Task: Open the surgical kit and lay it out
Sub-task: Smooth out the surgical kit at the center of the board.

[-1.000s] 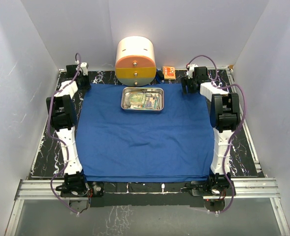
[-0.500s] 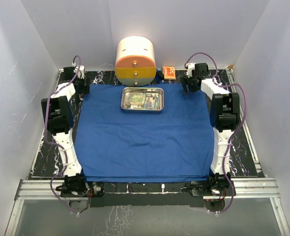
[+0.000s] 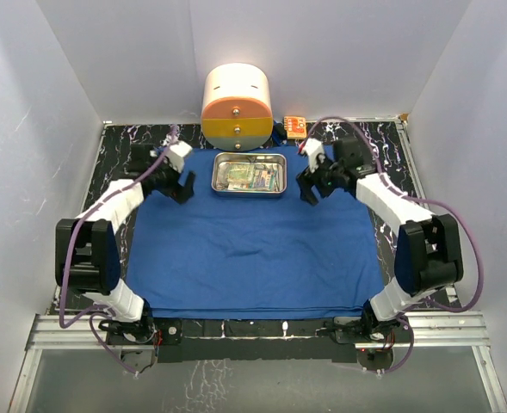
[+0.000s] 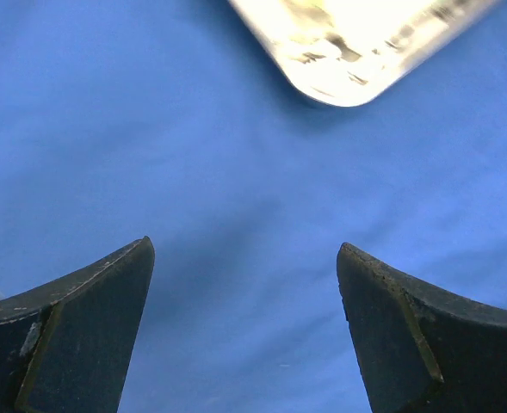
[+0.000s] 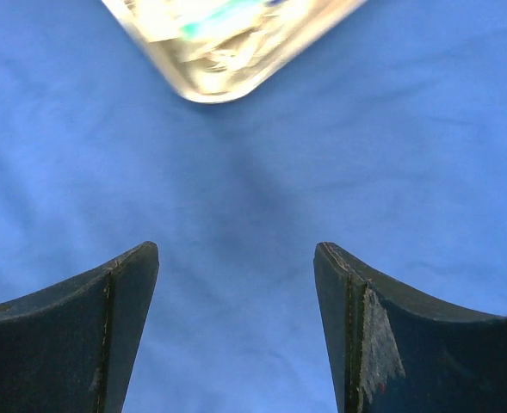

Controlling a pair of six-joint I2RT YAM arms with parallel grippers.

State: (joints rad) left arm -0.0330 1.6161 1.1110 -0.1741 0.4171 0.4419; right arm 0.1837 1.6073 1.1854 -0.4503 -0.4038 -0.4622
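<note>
I am watching the left gripper [image 3: 182,186] and right gripper [image 3: 308,191] hovering over the blue cloth wrap [image 3: 253,249], both sets of fingers spread wide, gripping nothing. The steel tray [image 3: 249,193] is sitting between them, near the wrap's far edge.

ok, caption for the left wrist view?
Open left end effector over the blue cloth, a corner of the steel tray just ahead.

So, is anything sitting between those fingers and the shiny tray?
Nothing visible. The left fingers and right fingers hang open on either side of the tray, and both wrist views show only bare blue cloth between them and its near corners.
</note>
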